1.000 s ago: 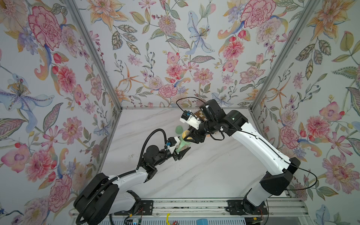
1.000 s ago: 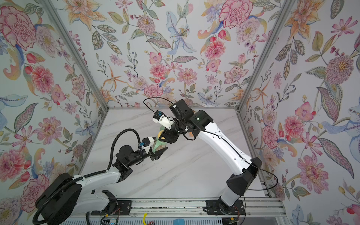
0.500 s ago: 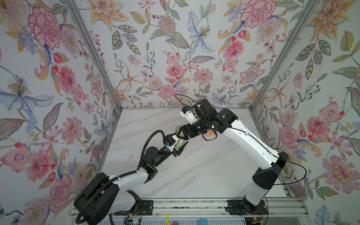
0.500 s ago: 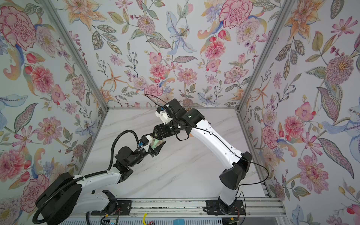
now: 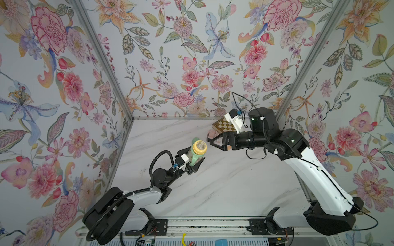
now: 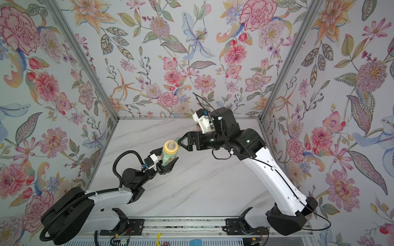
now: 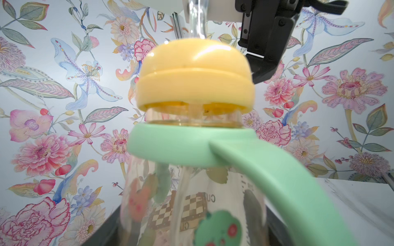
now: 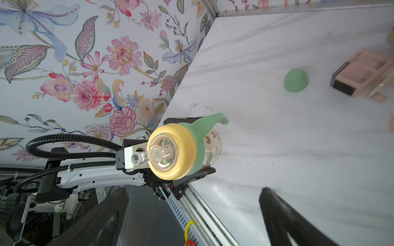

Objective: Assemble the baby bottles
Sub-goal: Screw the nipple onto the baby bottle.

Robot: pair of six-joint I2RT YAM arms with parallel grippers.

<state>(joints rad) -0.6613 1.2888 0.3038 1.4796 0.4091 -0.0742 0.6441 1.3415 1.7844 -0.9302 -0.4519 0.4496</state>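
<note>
My left gripper (image 5: 195,164) is shut on the baby bottle (image 5: 197,155), a clear bottle with coloured prints, and holds it above the marble table. A mint-green handled collar (image 7: 191,144) rings its neck. The yellow nipple ring (image 7: 195,78) with its clear nipple (image 8: 156,152) sits on top. My right gripper (image 5: 214,143) stands open just right of the bottle top, touching nothing. Both top views show this; the bottle (image 6: 170,149) is beside the open right gripper (image 6: 181,144). The mint-green dome cap (image 8: 296,80) lies on the table behind the bottle.
A pink-and-black boxy perfume bottle (image 8: 362,74) lies near the cap, under my right arm. A chequered box (image 5: 223,125) rests at the back wall. Floral walls close in the table on three sides; a metal rail (image 5: 213,221) runs along the front.
My right gripper has opened and drawn back to the right, off the top of the bottle. The yellow nipple ring stays on the bottle, and the left gripper keeps its hold.
</note>
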